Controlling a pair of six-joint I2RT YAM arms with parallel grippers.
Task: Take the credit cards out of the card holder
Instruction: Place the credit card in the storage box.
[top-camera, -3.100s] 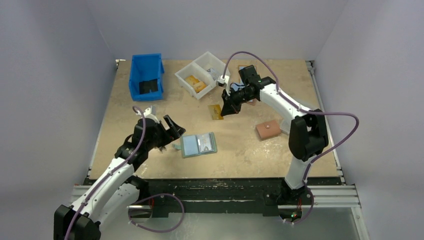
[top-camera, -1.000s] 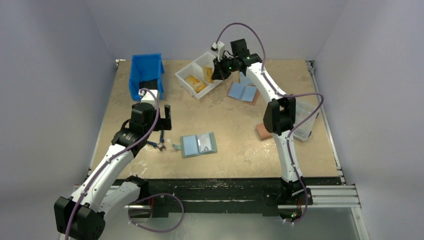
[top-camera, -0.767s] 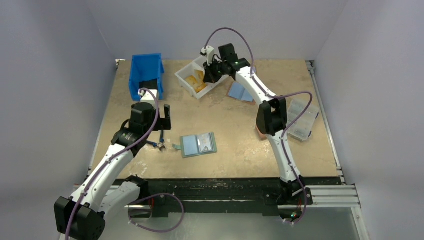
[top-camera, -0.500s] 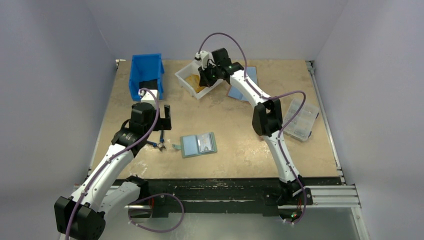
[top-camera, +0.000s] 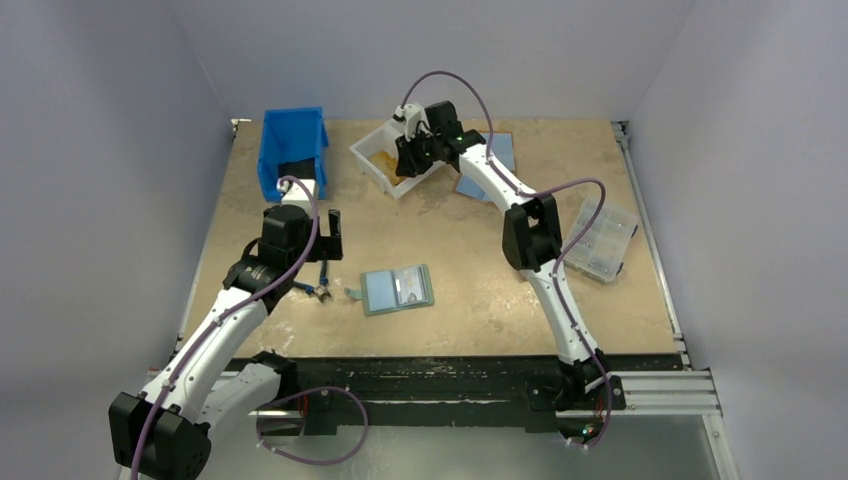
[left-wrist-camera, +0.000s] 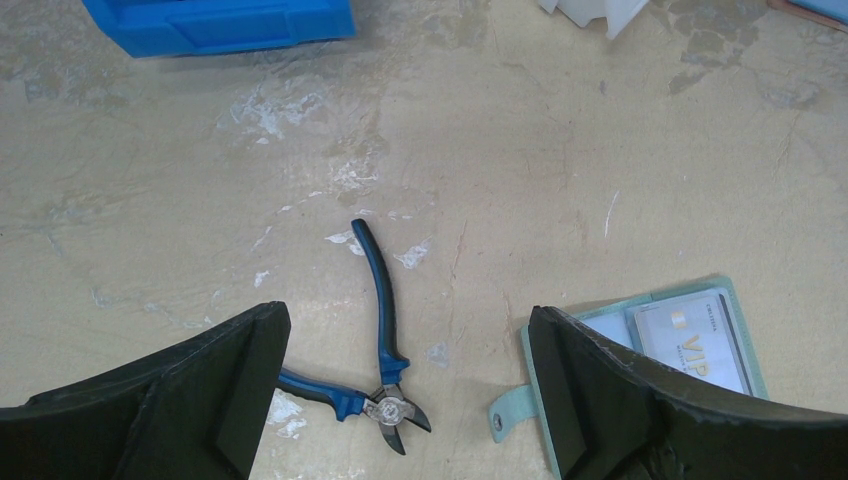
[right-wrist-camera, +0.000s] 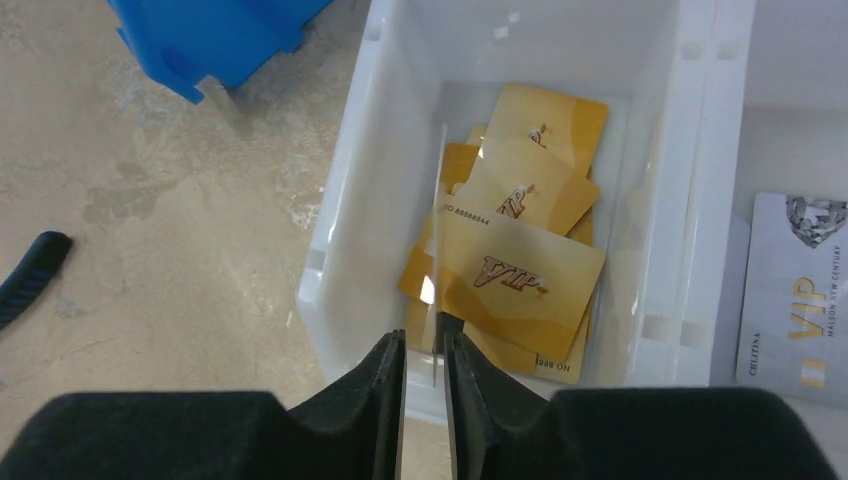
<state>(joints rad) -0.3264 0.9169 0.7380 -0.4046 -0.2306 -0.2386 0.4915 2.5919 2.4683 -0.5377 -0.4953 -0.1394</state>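
The teal soft card holder (top-camera: 397, 289) is laid open on the counter (top-camera: 470, 250), with a pale card (left-wrist-camera: 690, 340) in its clear sleeve. The left pincer (left-wrist-camera: 405, 318) is held wide open above blue-handled cutters (left-wrist-camera: 380, 290). The right pincer (right-wrist-camera: 424, 348) is poised over a white plastic bin (right-wrist-camera: 335, 220) of gold credit cards (right-wrist-camera: 520, 270). A thin card (right-wrist-camera: 440, 200) is seen edge-on between its barely parted fingers; whether it is gripped cannot be told.
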